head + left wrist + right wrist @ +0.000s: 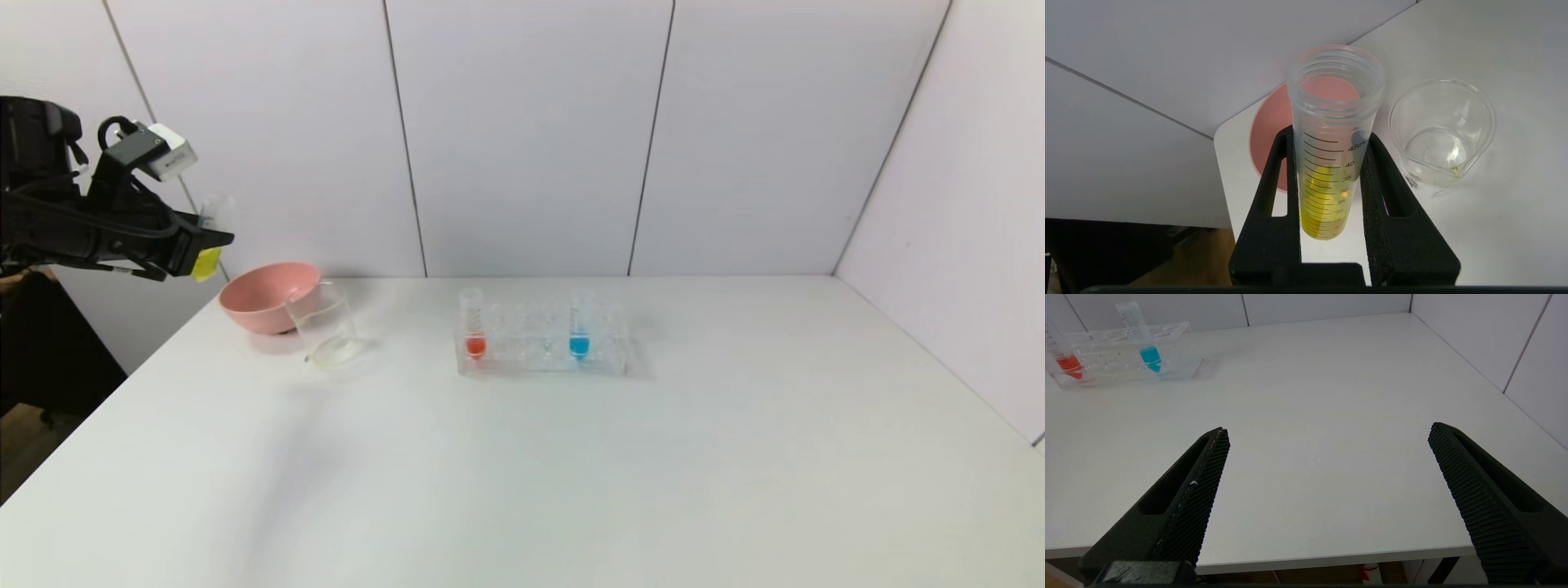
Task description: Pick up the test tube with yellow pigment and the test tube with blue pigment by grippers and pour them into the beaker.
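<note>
White bench (571,457) is sitting in a pale panelled corner. Left end effector (1331,192) is gripping the yellow-pigment tube (1331,163), raised beyond the bench's left edge, above the pink bowl (265,296) and beaker (326,331). Blue-pigment tube (580,331) is standing in the clear rack (543,347) alongside an orange-red tube (473,327). Right end effector (1327,465) is hanging wide near the bench's front edge.

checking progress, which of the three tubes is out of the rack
The clear graduated tube with yellow liquid, clamped in the left gripper. The orange-red and blue tubes stand in the clear rack.
</note>
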Motion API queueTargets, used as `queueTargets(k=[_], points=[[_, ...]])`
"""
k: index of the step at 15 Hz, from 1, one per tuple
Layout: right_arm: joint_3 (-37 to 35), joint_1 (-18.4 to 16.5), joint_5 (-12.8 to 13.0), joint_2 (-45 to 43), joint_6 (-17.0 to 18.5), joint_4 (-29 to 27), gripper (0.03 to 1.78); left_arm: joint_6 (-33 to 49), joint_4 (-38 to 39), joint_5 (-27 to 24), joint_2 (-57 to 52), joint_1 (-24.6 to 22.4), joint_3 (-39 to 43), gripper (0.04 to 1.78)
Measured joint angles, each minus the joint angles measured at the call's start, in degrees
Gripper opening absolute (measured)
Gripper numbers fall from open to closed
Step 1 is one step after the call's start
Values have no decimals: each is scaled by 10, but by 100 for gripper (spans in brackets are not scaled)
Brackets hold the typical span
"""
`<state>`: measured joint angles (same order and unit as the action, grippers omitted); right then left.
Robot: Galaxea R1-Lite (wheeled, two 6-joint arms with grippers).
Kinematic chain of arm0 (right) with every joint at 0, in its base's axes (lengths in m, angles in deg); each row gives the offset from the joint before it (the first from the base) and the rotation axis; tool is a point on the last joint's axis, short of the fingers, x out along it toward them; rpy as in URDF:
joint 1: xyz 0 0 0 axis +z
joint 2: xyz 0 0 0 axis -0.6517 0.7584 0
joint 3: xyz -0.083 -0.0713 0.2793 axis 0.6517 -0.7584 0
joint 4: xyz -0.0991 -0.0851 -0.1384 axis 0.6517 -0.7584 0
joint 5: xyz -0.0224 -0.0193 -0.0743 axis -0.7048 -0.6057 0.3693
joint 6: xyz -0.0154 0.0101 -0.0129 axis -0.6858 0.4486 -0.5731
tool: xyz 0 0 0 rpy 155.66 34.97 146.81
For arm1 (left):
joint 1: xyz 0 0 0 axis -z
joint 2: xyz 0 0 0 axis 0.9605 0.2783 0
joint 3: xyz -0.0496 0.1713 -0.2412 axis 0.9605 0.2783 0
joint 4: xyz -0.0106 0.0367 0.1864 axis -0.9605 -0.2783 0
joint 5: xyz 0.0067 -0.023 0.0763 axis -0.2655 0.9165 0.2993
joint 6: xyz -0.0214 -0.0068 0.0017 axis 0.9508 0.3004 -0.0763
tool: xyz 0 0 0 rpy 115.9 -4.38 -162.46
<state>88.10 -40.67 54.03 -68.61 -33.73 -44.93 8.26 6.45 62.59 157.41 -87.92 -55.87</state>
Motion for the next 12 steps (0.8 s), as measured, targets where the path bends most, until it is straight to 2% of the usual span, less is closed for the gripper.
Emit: queueTargets(k=[2,4,12], points=[[0,0,0,0,0,0,177,-20,-25,-5,4,0,-7,44],[0,0,0,0,0,0,177,-58,-82,-13,6,0,-31,44],[0,0,0,0,0,0,177,-233,-303,-14,51,-9,-218,44]])
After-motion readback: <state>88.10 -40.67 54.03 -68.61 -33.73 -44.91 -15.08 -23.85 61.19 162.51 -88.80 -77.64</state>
